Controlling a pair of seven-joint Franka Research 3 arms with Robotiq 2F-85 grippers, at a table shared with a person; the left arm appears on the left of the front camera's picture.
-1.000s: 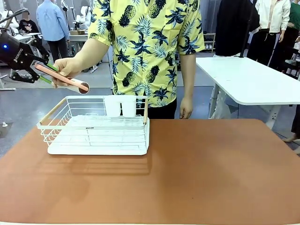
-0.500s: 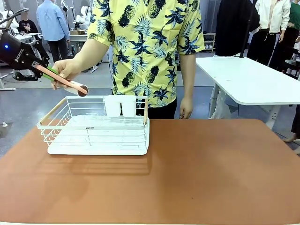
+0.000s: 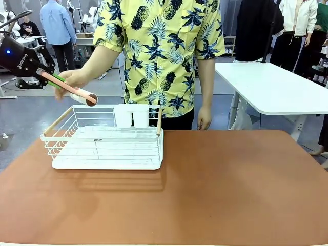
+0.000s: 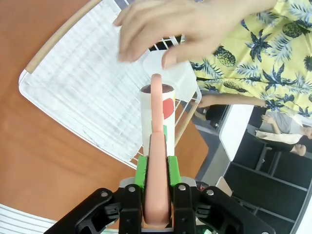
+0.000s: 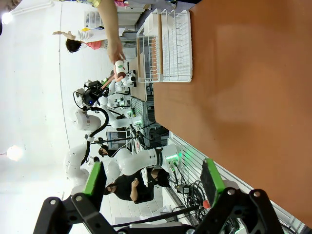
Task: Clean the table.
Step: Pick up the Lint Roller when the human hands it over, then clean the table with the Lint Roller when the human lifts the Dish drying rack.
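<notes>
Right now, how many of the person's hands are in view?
2: one hand on the white tube in the left gripper, above the rack; the other hand hangs beyond the table.

There's the surface, a broad reddish-brown top, matte and smooth, with rounded corners at the far side. Sitting directly on it, over on the robot's left, is a white wire rack, flat on its white base with its back close to the far edge. Its shadow falls on the brown top in front of it.
</notes>
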